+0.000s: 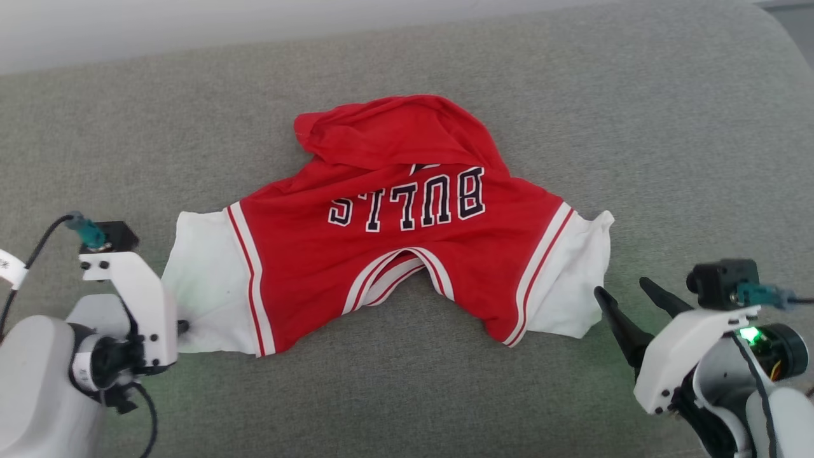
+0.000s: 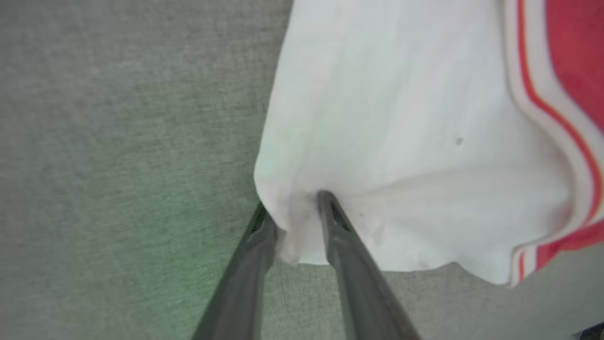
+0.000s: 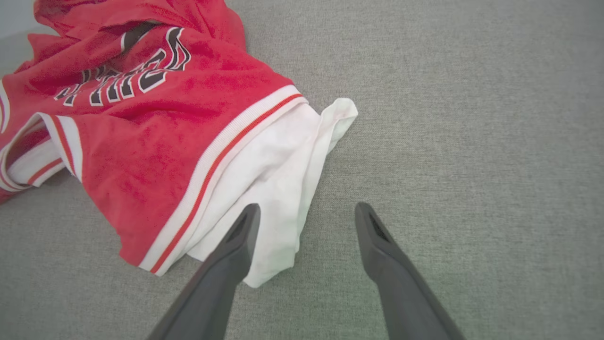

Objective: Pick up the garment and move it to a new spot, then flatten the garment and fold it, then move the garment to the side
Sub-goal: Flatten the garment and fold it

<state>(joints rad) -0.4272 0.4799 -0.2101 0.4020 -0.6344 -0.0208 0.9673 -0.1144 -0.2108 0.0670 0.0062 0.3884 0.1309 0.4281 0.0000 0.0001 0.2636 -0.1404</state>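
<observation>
- The left gripper (image 2: 292, 203) pinches the near corner of a white sleeve (image 2: 401, 118); the cloth bunches up between its two fingers.
- Ahead of this gripper and to its right, the garment (image 1: 381, 254) lies mostly flat on the grey cushion (image 1: 668, 127).
- The right gripper (image 3: 306, 217) has its fingers spread wide and holds nothing.
- Its left finger (image 3: 236, 245) is over the edge of the other sleeve (image 3: 278, 179); the right one is over bare cushion.
</observation>
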